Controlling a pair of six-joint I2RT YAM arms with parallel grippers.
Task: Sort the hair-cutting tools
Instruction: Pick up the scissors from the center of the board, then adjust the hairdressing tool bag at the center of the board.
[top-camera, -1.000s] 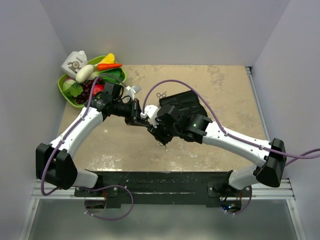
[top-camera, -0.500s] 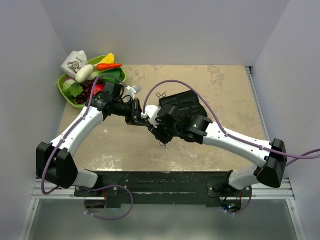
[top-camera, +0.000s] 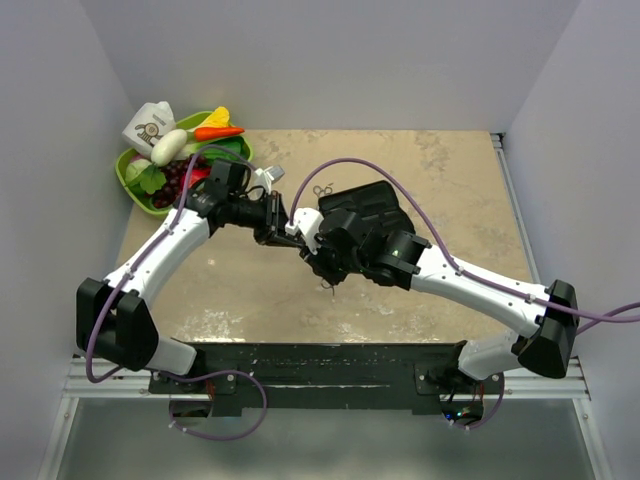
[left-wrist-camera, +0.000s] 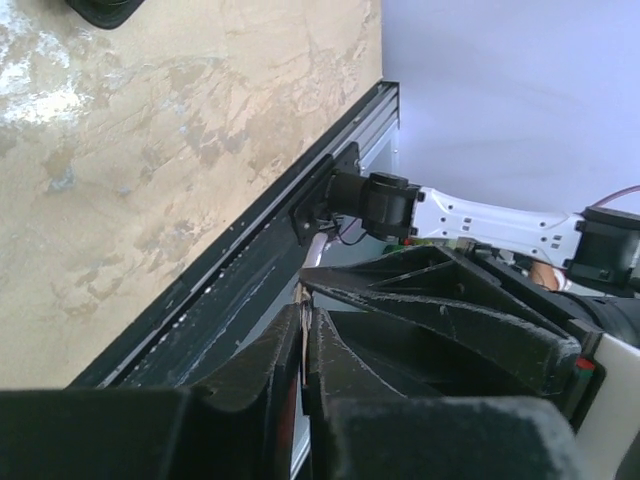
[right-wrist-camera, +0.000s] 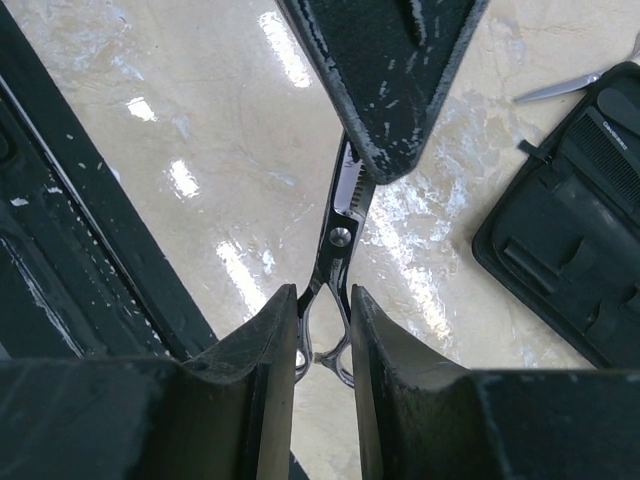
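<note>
One pair of silver scissors (right-wrist-camera: 335, 255) hangs above the table between both grippers. My left gripper (left-wrist-camera: 305, 322) is shut on its blade end, and those black fingers (right-wrist-camera: 385, 70) show at the top of the right wrist view. My right gripper (right-wrist-camera: 322, 320) has a finger against each side of the ring handles. From above, the two grippers meet at the table's middle, left gripper (top-camera: 280, 226) and right gripper (top-camera: 312, 243). A second pair of scissors (top-camera: 322, 190) lies flat on the table beside the black case (top-camera: 378, 203).
A green bowl (top-camera: 128, 178) of toy vegetables and a small carton (top-camera: 150, 124) stand at the back left corner. The case (right-wrist-camera: 575, 260) lies open right of the held scissors. A black rail (right-wrist-camera: 80, 250) runs along the near table edge. Walls close three sides.
My right gripper's fingers have closed in onto the scissors' handles. The left arm has shifted slightly toward the back, still holding the blade end.
</note>
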